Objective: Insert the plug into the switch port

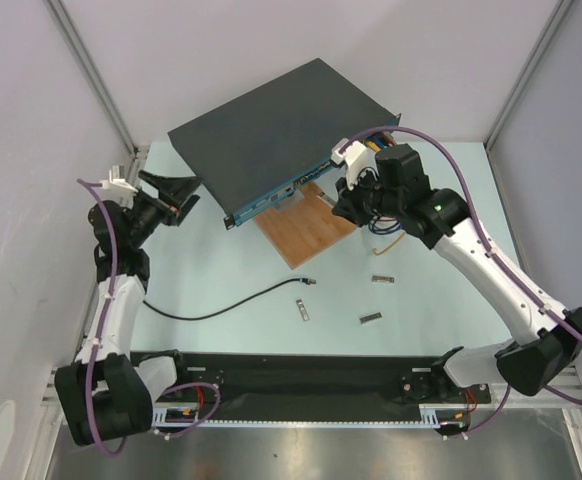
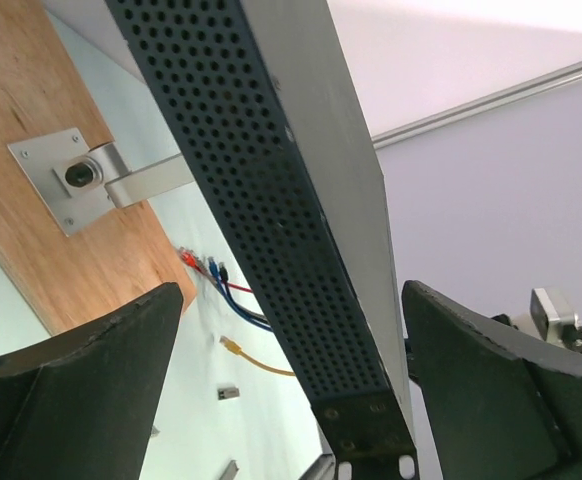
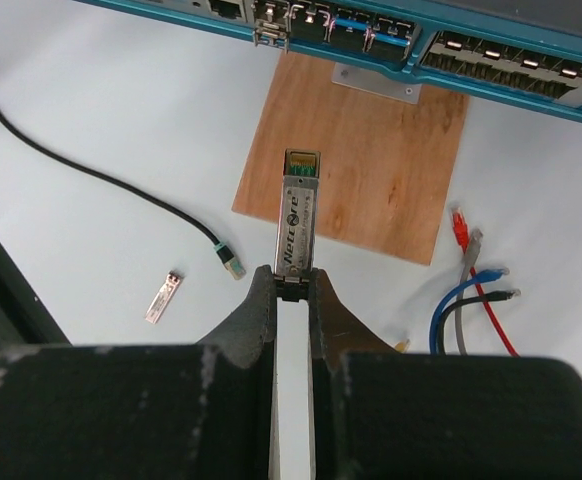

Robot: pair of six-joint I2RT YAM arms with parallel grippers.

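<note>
Left tool (image 1: 185,198) gapes wide, fingers either side of the dark-grey box's (image 1: 271,130) left corner, gripping nothing. The plug (image 1: 309,282), ending its black cable (image 1: 211,316), lies on the counter (image 1: 221,260), well apart from the switch ports (image 3: 316,20). Right tool (image 3: 293,290) pinches a silver module (image 3: 297,215) aimed toward those ports.
</note>
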